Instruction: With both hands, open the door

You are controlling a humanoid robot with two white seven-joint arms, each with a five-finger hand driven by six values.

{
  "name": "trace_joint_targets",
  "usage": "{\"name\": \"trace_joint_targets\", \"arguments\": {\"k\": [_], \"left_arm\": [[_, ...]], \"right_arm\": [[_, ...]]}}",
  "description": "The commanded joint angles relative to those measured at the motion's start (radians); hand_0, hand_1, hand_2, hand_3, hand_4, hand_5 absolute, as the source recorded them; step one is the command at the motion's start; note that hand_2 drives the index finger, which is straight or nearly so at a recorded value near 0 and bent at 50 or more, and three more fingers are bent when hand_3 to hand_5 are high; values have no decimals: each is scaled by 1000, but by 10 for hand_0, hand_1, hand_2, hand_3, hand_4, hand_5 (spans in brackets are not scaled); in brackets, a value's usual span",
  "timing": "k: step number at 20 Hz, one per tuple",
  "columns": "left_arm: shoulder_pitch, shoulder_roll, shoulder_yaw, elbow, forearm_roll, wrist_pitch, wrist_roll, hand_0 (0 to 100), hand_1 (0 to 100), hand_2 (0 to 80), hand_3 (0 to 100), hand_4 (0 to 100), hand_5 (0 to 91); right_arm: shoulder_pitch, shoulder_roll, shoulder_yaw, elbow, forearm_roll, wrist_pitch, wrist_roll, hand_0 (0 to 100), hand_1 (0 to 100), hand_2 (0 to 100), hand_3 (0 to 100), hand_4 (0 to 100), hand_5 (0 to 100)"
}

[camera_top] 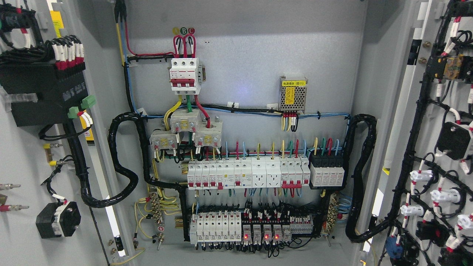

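We find no robot arm or hand anywhere in the head view, so finger state can't be told for either side.

Cabinet is an electrical enclosure w/ both doors swung wide open. Left door [22, 155] fills the left edge, inner face toward us, long axis vertical; it carries a black module [40, 92] w/ red/white ferruled wires on top, green connectors [83, 106] beside it, and a smaller black block [58, 220] lower down. Right door [436, 147] fills the right edge, also inner face toward us, vertical; black wire loom and white lamp holders [421, 175] run down it. Both doors are cut off by the frame edges, so handles and outer faces are not visible.

Between the doors, the grey back panel [251, 55] faces us squarely. Top: a 3-pole main breaker [184, 74] w/ red, yellow and green leads. Right of it, a perforated power supply unit [293, 94] w/ yellow label; label print too small to read. Mid row: white circuit breakers [244, 173] on a horizontal rail, black block [327, 170] at its right end. Bottom row: more breakers [218, 225] and relays w/ red indicator lights [266, 236] lit. Black corrugated conduit [122, 162] loops from left door to panel; another [360, 177] loops on the right.

Bottom of the enclosure is cropped.
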Motion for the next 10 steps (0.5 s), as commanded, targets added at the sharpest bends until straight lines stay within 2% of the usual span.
{"name": "trace_joint_targets", "arguments": {"k": [1,6,9,10], "left_arm": [[37,17,58,-656,-1,8,-52,254,158,22,162,54,0],[17,12,62,-763,1,-1,-128,224,109,26,155,65,0],[17,8,62,-792,1,-46,-134,195,102,55,191,92,0],[17,8,62,-794,2,-76,-135,191,98,95,226,106,0]], "right_arm": [[60,-37,-215,-52,-23,-33,-25,214,64,0,0,0,0],[55,-91,-276,-52,-133,-32,-33,215,64,0,0,0,0],[52,-113,-294,-52,-134,-32,-33,215,63,0,0,0,0],[51,-126,-296,-52,-134,-29,-33,215,63,0,0,0,0]]}}
